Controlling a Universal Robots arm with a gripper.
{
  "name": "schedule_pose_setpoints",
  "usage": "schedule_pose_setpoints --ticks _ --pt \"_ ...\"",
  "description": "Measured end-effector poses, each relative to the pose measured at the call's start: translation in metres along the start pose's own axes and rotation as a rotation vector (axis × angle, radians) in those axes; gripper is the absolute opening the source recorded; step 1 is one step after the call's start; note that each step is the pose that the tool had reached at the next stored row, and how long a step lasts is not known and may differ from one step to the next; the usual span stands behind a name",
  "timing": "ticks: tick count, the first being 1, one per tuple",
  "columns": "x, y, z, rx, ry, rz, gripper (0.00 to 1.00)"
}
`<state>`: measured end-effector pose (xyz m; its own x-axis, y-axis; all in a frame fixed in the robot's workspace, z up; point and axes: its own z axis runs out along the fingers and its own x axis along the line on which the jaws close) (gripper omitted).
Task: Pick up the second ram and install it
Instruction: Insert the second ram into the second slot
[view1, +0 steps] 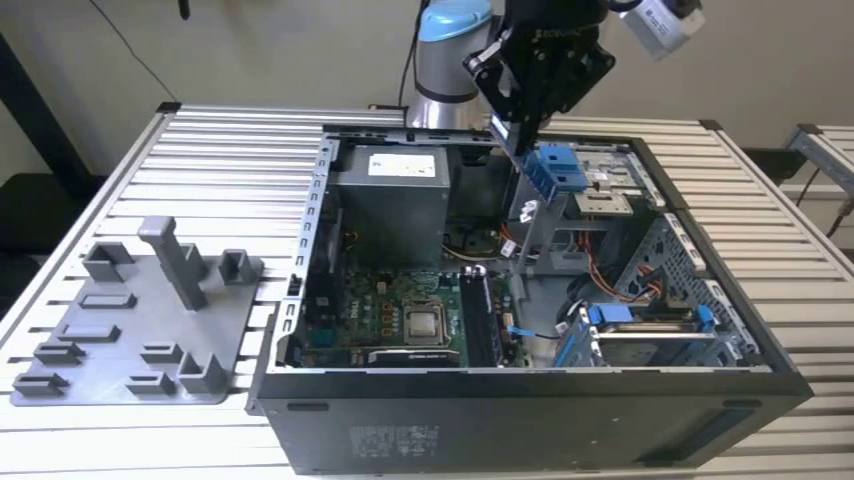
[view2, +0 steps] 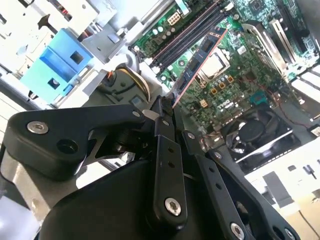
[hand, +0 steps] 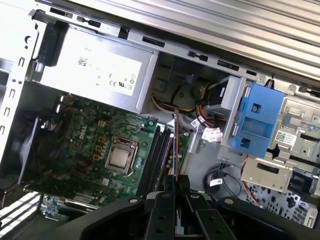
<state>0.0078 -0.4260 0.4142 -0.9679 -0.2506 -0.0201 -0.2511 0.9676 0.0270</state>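
Little of the print is showing clearly enough to be read. A white label (hand: 102, 70) is sitting on the grey power supply (hand: 52, 70) in a rear corner of the computer case (view1: 561, 405); it is carrying lines of fine print and a row of small round marks, mostly too small to tell. A pale block of print (view1: 387, 440) is running along the case's front wall, near its lower edge. A small white sticker (hand: 286, 136) is lying on the metal bracket beside the blue latch (hand: 255, 122), and white tags (hand: 212, 134) are hanging on the cables. The second ram (view2: 199, 56), pinched in the gripper (view2: 165, 107), is showing chips with illegible markings.
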Motion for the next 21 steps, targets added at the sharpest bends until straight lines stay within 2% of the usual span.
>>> schedule_pose_setpoints --ticks 9,21 --pt "0.0014 -0.0055 0.0008 0.0015 -0.0019 0.072 0.14" --pt "0.007 -0.0271 0.0013 0.0022 -0.0027 0.103 0.14"
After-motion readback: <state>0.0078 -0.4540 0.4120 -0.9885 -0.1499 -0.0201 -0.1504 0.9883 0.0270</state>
